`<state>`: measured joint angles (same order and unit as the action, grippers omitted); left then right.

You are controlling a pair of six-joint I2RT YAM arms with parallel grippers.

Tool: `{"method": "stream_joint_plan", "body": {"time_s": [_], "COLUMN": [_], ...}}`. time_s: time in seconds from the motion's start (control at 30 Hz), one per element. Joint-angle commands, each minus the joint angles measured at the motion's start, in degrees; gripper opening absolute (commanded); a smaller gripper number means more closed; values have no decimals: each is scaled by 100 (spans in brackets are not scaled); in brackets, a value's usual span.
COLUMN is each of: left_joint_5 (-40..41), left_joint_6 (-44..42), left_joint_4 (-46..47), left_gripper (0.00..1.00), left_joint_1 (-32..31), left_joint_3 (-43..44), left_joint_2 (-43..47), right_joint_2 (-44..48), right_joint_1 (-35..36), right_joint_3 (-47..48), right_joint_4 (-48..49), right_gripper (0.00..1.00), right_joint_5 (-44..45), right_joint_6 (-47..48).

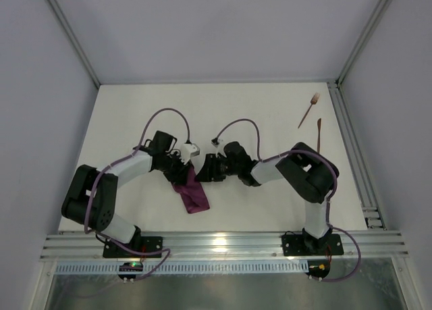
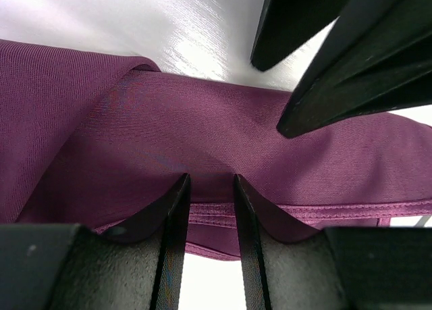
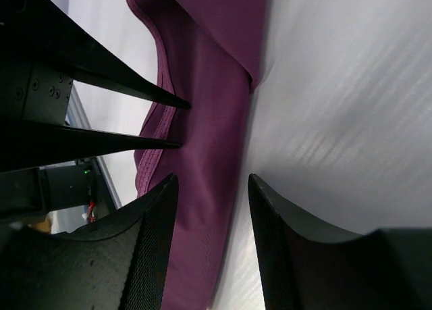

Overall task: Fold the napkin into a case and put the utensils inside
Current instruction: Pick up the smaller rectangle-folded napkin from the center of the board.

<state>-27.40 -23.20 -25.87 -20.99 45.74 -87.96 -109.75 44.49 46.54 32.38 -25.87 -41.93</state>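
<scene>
Two tools meet over a purple cloth

The purple napkin (image 2: 202,127) lies on the white desk (image 2: 169,26) and fills most of the picture. One part is folded over on the left, and a sewn edge runs along the bottom. The left tool (image 2: 210,177) comes up from below, its two black fingers close together with a thin gap. Cloth shows in that gap, but I cannot tell if it is pinched. The right tool (image 2: 268,97) pokes in from the top right, one pointy tip touching the napkin.
</scene>
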Motion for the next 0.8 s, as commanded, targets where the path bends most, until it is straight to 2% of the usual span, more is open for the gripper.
{"method": "stream_joint_plan", "body": {"time_s": [0.0, 0.23, 0.4, 0.63, 0.77], "left_joint_5": [226, 156, 7, -20, 24], "left_joint_6": [-263, -387, -440, -431, -448], "left_joint_4": [195, 450, 521, 609, 609], "left_gripper": [34, 33, 33, 32, 31], "left_joint_1": [-19, -19, -19, -19, -19], "left_joint_3": [-328, -653, -759, -785, -794], "left_joint_2": [86, 288, 368, 368, 394], "right_joint_2": [-362, -828, -1083, -1259, -1207], "right_joint_1": [7, 156, 183, 200, 192], "right_joint_3": [13, 100, 39, 267, 250], "right_joint_4": [-21, 295, 1015, 1077, 1095], "right_gripper": [51, 51, 51, 50, 39], "right_joint_5": [-252, -436, -489, -516, -455], "right_joint_6": [-262, -710, -1115, -1186, -1203]}}
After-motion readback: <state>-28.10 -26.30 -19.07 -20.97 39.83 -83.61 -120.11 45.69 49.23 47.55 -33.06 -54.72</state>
